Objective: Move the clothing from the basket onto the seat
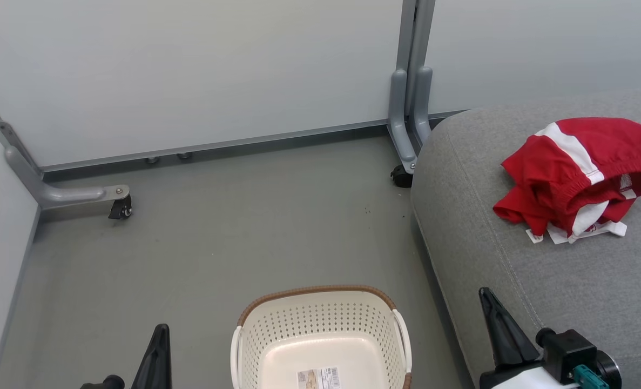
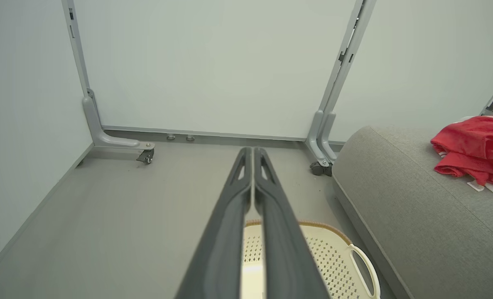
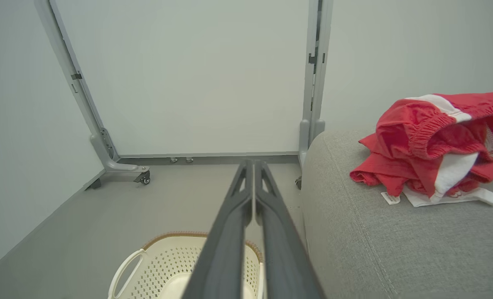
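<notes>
Clothing (image 1: 574, 173) on the seat (image 1: 514, 281), right of the basket (image 1: 320, 329) on the floor (image 1: 217, 243), partition panels (image 1: 217, 70) behind.

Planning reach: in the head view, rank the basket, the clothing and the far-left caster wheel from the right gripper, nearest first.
1. Basket, on the floor just left of the right gripper.
2. Clothing, ahead on the seat.
3. Caster wheel, far left by the wall.

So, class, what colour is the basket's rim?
Brown, with a woven look; the rim shows best in the head view.
</notes>
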